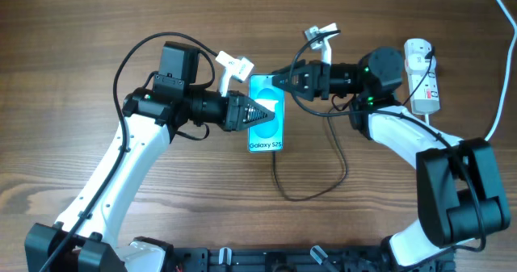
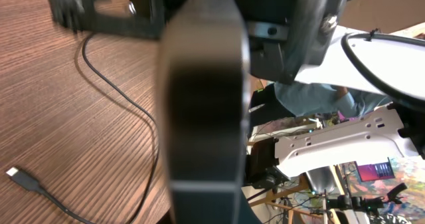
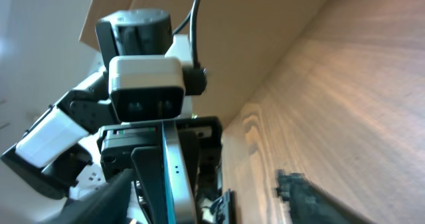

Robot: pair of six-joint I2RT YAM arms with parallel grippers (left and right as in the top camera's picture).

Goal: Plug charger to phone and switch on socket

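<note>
The phone [image 1: 268, 131] sits in the left pincer [image 1: 260, 112], which we see clamped fully shut on it. From overhead one dark finger lies across the blue-teal screen, its tip reaching in from the phone's left edge. The "Galaxy S25" lettering shows just below that finger. In the left wrist view the phone's grey edge fills the middle of the picture, close and blurred. The phone is held well clear of the table [image 1: 81, 30] beneath it.

The right pincer [image 1: 279, 80] hovers at the phone's upper right corner, facing the left pincer. Its fingers [image 3: 302, 191] stand wide apart and we see nothing held between them. In the right wrist view the phone appears edge-on between those spread fingers, clear of the finger we can make out sharply. The left arm's wrist block looms just behind it.

The charger [image 2: 106, 84] lies loose on the table, below and between the two pincers. Its thin black cable runs in a slack loop under the phone's lower end. Its silver-tipped connector [image 2: 16, 175] rests flat on the wood, well apart from the left pincer and not in the phone.

The socket [image 1: 422, 82] lies on the table behind the right pincer, beyond the right arm's wrist.
</note>
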